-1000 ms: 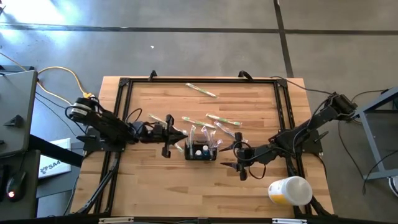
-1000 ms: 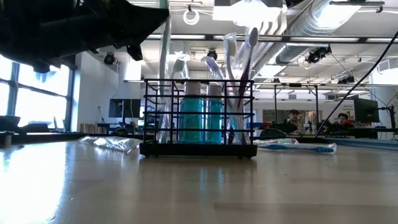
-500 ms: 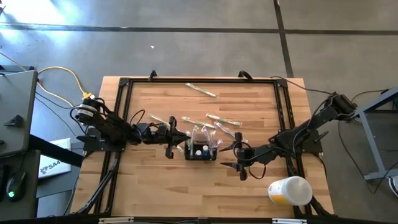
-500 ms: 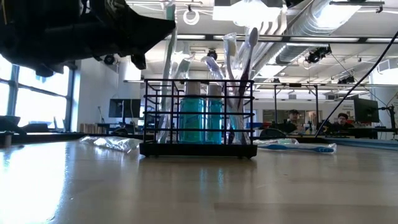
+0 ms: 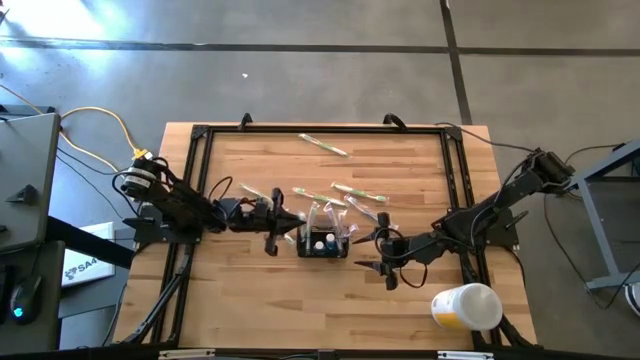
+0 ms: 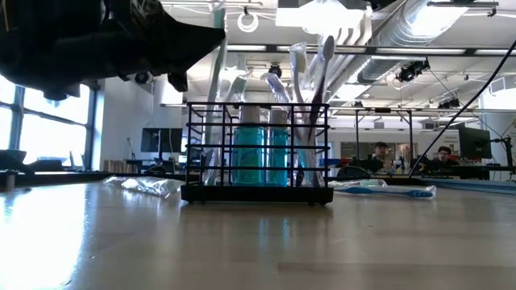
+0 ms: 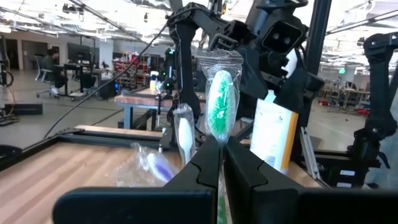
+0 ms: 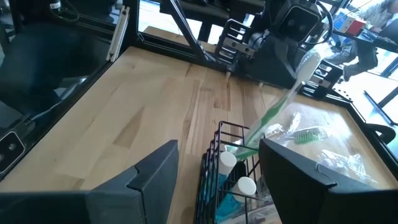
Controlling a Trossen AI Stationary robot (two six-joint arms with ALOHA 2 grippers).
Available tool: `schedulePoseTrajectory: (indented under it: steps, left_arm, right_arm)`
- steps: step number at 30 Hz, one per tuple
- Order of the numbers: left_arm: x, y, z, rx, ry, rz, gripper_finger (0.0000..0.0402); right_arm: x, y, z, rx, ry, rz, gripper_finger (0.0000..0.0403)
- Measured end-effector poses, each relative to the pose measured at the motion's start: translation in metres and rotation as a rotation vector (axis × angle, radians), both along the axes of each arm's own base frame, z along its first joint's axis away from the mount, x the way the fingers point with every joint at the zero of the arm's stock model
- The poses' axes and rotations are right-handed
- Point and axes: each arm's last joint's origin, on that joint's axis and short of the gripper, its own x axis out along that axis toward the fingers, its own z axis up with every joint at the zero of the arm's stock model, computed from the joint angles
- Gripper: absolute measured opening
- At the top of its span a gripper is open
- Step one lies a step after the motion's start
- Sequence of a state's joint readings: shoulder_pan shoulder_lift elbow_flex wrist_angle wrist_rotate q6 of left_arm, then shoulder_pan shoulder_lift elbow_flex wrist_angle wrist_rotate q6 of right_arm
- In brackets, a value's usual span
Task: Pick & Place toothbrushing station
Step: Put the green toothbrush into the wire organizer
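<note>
**Inspector:** State your end effectors and the position of the task item.

**Robot:** My left end effector [image 5: 290, 221] is clamped on a wrapped green toothbrush [image 7: 219, 111], held with its lower end in the toothbrushing station [image 5: 323, 241] on its left-edge side. My right end effector [image 5: 384, 255] stands open and empty on the station's right-edge side. The station sits upright near the middle of the tabletop [image 5: 240, 290].

**Inspector:** Progress?

**Robot:** Partial, in my judgement. Several brushes and two blue bottles [image 6: 260, 147] already stand in the station. The held brush has its lower end in but is not yet released, and about four wrapped brushes [image 5: 352, 189] lie loose towards the far edge.

**Inspector:** Surface and room?

**Robot:** Pale wood planks in a black frame. A white-and-yellow cup [image 5: 466, 305] lies near the near right corner. Beyond is an open workshop: bright windows, ceiling ducts, benches, and seated people [image 6: 381, 155] far off.
</note>
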State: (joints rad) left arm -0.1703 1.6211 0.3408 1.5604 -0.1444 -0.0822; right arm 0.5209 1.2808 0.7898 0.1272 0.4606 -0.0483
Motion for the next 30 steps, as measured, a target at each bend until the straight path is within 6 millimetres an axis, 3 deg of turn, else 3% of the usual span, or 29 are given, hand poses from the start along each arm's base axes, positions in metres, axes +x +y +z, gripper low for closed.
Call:
schedulePoseTrajectory:
  steps: [18,30]
  left_arm:
    - [-0.004,0.0,-0.004,0.042,0.012,-0.015,0.0001]
    - [0.009,-0.003,-0.001,0.083,0.057,-0.047,0.0001]
  right_arm:
    - [0.0,0.0,0.0,-0.002,0.003,-0.001,0.0216]
    - [0.0,0.0,0.001,0.0,-0.009,0.001,0.0216]
